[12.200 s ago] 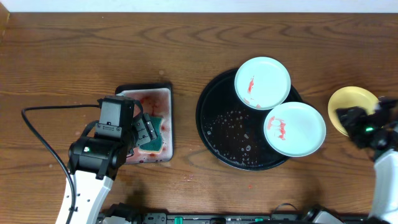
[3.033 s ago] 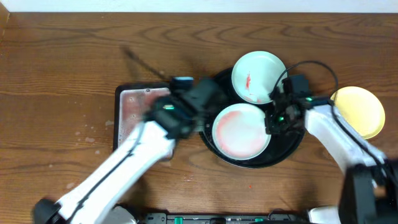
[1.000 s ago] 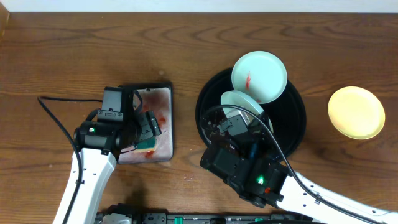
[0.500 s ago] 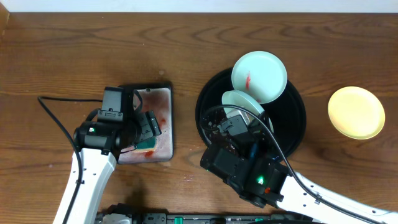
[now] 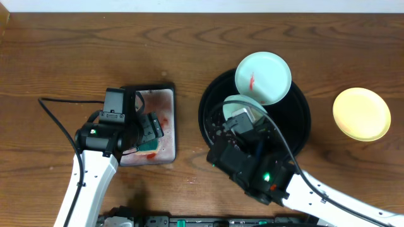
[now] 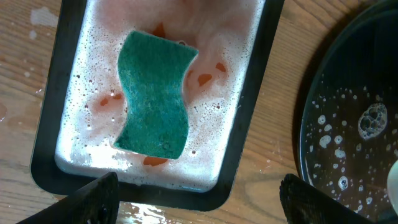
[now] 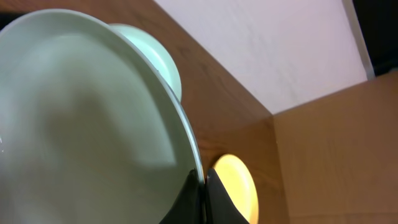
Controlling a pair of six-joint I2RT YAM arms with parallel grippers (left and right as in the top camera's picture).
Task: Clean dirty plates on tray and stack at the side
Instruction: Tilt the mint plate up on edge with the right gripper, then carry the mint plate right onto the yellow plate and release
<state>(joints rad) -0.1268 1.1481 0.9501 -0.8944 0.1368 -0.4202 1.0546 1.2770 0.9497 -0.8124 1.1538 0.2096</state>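
Pinching the rim of one mint plate (image 7: 81,124) in the right gripper (image 7: 204,186), jaws drawn almost together with only the plate's thin edge between them. Holds that plate tilted over the left-centre of the tray (image 5: 297,129), with the right arm covering its near side from overhead. Cannot tell whether the lower edge touches the tray floor. Turns a pale, slightly blurred face to the right wrist camera, with no red visible on it.

Finds the smeared plate (image 5: 263,77) lying flat at the far side of the tray, overlapping the raised rim, with a short red streak left of its middle. Sits just beyond the held plate; cannot tell whether touching or apart. Finds the yellow plate (image 5: 361,113) alone on the tabletop (image 5: 76,50) off to the right, well apart from the tray.

Hovers the left gripper (image 6: 198,186) above the basin (image 6: 50,124), jaws spread wide, nothing between them and only the two dark tips showing at the bottom of the wrist view. Shows the sponge (image 6: 153,102) lying flat in foamy pinkish water dotted with orange-red flecks, clear of both tips. Sets the basin just left of the tray, with a strip of wet wood between. Shows soap bubbles and droplets scattered over the tray's black floor.
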